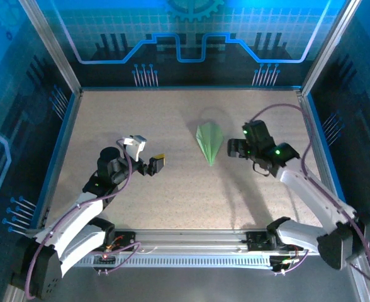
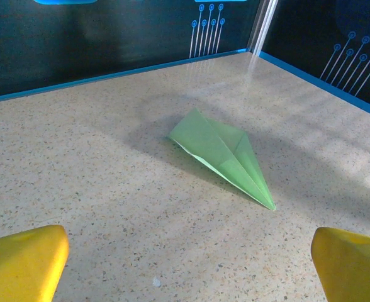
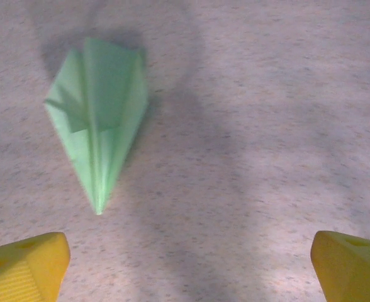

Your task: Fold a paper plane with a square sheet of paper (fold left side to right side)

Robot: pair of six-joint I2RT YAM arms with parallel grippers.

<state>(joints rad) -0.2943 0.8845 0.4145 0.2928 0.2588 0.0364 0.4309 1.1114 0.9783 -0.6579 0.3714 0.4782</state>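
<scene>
— Where is the paper plane (image 1: 209, 141) lying?

— It is lying on the speckled table (image 1: 172, 207), between the two arms and nearer the right one. In the right wrist view the paper plane (image 3: 100, 135) is sitting ahead of the right gripper (image 3: 190, 261) and off to its left side, its pointed nose aiming back toward the left yellow fingertip (image 3: 21, 267) without reaching it.

— Is that gripper holding anything?

— No. Its jaws are standing wide apart, with bare tabletop between them. From above, the right gripper (image 1: 238, 149) is hovering just beside the plane and is not touching it.

— And the other arm?

— The left gripper (image 1: 150, 154) is also standing spread and empty. The plane (image 2: 226, 154) is resting well ahead of the left gripper (image 2: 188, 258), a little toward its right finger, with the nose slanting that way. The yellow fingertips (image 2: 21, 261) are showing at the bottom corners of that view, well apart from the paper.

— How is the fold looking?

— The centre ridge and the layered wings are showing clearly. One wing may be lifting slightly off the table, though the dim bluish light is making that hard to judge.
</scene>
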